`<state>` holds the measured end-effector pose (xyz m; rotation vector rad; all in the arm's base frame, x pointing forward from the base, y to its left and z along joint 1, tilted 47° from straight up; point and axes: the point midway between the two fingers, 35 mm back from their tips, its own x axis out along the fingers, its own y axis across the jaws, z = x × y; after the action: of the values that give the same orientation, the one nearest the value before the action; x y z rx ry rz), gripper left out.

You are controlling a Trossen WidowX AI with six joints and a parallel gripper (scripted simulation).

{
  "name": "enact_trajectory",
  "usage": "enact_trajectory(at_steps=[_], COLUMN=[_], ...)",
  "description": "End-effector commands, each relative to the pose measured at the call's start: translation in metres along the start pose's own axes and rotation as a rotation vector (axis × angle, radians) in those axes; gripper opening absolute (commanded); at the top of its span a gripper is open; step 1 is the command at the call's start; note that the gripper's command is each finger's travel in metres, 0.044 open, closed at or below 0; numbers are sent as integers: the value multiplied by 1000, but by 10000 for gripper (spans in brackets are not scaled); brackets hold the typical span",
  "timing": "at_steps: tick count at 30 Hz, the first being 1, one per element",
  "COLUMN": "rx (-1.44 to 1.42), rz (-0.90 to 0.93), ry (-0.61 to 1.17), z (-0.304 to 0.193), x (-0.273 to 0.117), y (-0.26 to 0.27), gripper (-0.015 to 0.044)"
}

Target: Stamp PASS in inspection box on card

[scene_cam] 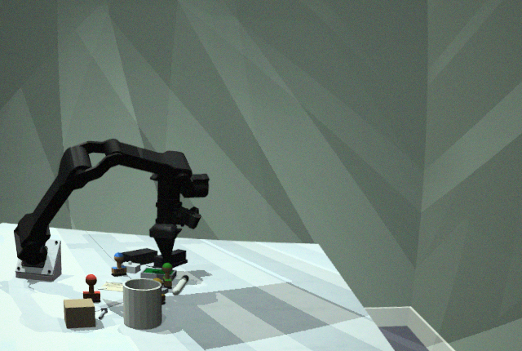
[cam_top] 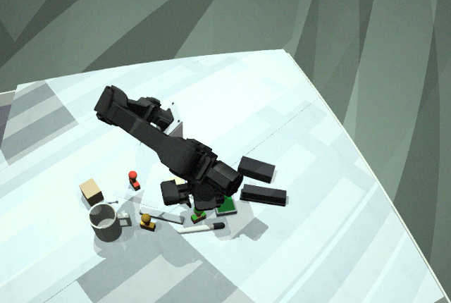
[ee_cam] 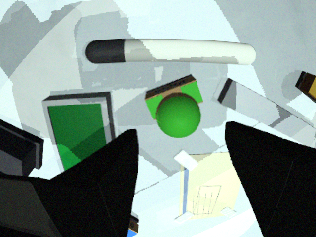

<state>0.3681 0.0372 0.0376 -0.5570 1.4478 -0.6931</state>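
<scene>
A green-knobbed stamp (cam_top: 198, 216) (scene_cam: 167, 268) (ee_cam: 178, 116) stands upright on the bench. My gripper (scene_cam: 166, 259) (ee_cam: 182, 134) is open and points down above it; the knob shows ahead of the fingertips in the wrist view, with nothing between the fingers. The green ink pad (cam_top: 226, 206) (ee_cam: 78, 123) lies beside the stamp. The cream card (cam_top: 179, 180) (scene_cam: 110, 286) (ee_cam: 214, 165) lies flat, with faint outlined marks. Blue (scene_cam: 118, 266), red (cam_top: 133, 178) (scene_cam: 91, 290) and yellow (cam_top: 146, 222) (ee_cam: 312, 86) stamps stand apart. No stamp's wording is readable.
A white marker with a black cap (cam_top: 196, 228) (scene_cam: 180, 285) (ee_cam: 188, 51) lies beside the green stamp. A grey bar (cam_top: 163, 215) (ee_cam: 257, 104) lies nearby. Two black blocks (cam_top: 256, 169) (cam_top: 263, 196) are beyond the pad. A grey mug (cam_top: 106, 225) (scene_cam: 142, 305) and tan block (cam_top: 91, 191) (scene_cam: 79, 314) stand farther away.
</scene>
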Motion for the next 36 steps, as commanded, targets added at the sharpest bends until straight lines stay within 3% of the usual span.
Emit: enact_trajectory(at_steps=[1, 36], rx=[-8, 1], rz=[-6, -4], ry=[0, 1], z=[0, 1], x=[7, 54], y=[0, -1], gripper=[217, 204])
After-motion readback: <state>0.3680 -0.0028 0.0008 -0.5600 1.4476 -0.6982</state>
